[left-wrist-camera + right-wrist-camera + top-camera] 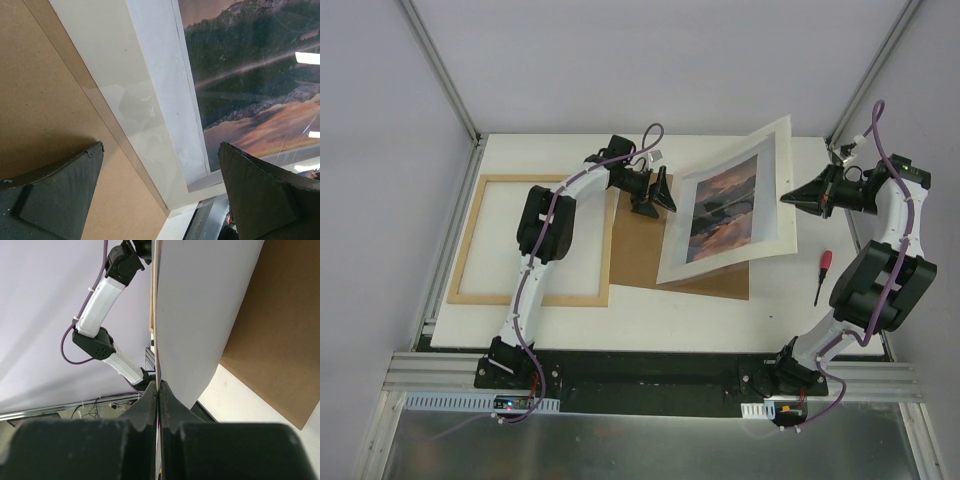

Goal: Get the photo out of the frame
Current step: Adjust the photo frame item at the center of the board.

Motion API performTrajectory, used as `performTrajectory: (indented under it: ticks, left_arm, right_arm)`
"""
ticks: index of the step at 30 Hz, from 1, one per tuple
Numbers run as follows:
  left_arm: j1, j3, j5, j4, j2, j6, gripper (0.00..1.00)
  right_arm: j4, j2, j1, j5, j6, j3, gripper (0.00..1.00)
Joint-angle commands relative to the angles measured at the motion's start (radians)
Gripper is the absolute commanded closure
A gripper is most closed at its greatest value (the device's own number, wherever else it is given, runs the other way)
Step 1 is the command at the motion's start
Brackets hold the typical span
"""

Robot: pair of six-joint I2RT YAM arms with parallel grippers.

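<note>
You see the frame (pixel 470 238) lying flat at the left of the table (pixel 650 325). The photo (pixel 728 205) is out of it, tilted above the brown backing board (pixel 638 252), and your right gripper (pixel 786 200) is pinching its right edge. Your left gripper (pixel 658 198) stands wide apart beside the photo's left edge.

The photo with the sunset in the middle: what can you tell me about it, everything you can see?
The photo is a portrait-format print of orange-pink mountains mirrored in dark water, inside a wide white border. It looks thin and glossy, catching lamp reflections. It is out of the light wooden frame, tilted up over a brown board. The right tool, shut, pinches its right edge; the left tool stands open by its left edge, not gripping.
</note>
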Motion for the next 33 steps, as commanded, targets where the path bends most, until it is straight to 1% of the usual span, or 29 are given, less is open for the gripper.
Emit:
performTrajectory:
  ticks: [1, 4, 6, 8, 13, 14, 16, 18, 20, 24, 26, 29, 33]
  left_arm:
    - [0.008, -0.034, -0.078, 0.023, 0.026, 0.018, 0.01]
    - [0.008, -0.092, -0.125, 0.023, -0.006, 0.032, 0.01]
    - [0.007, -0.112, -0.128, 0.026, -0.015, 0.036, 0.01]
    - [0.006, -0.116, -0.137, 0.026, -0.011, 0.032, 0.01]
    - [-0.007, -0.105, -0.140, 0.028, 0.026, 0.003, 0.01]
    - [-0.012, -0.103, -0.135, 0.028, 0.031, -0.004, 0.01]
    - [-0.026, -0.100, -0.120, 0.028, 0.038, -0.008, 0.01]
    - [-0.039, -0.102, -0.102, 0.029, 0.035, -0.016, 0.01]
    - [-0.052, -0.108, -0.096, 0.031, 0.025, -0.017, 0.01]
    - [-0.064, -0.122, -0.096, 0.032, 0.005, -0.014, 0.01]
    - [-0.067, -0.131, -0.094, 0.029, -0.002, -0.016, 0.01]
    - [-0.072, -0.151, -0.094, 0.032, -0.005, -0.017, 0.01]
    - [-0.081, -0.182, -0.092, 0.037, -0.011, -0.016, 0.01]
  right_arm:
    - [-0.051, -0.038, -0.010, -0.125, -0.057, 0.014, 1.00]
    - [-0.048, -0.057, -0.011, -0.137, -0.047, 0.020, 1.00]
    - [-0.036, -0.070, -0.010, -0.140, -0.038, 0.016, 1.00]
    - [-0.011, -0.076, -0.011, -0.145, -0.019, -0.001, 1.00]
    - [-0.003, -0.068, -0.016, -0.160, -0.036, -0.029, 1.00]
    - [-0.005, -0.065, -0.013, -0.119, -0.044, -0.030, 1.00]
    - [-0.029, -0.048, -0.001, 0.037, -0.092, -0.020, 1.00]
    - [-0.023, -0.024, 0.010, 0.190, -0.108, -0.036, 1.00]
    - [0.030, -0.005, 0.010, 0.305, -0.084, -0.064, 1.00]
    - [0.190, -0.048, 0.028, 0.560, 0.001, -0.128, 0.99]
    - [0.231, -0.054, 0.045, 0.655, 0.015, -0.144, 0.97]
    - [0.259, -0.027, 0.062, 0.744, 0.027, -0.147, 0.93]
    - [0.285, 0.025, 0.067, 0.859, 0.024, -0.153, 0.90]
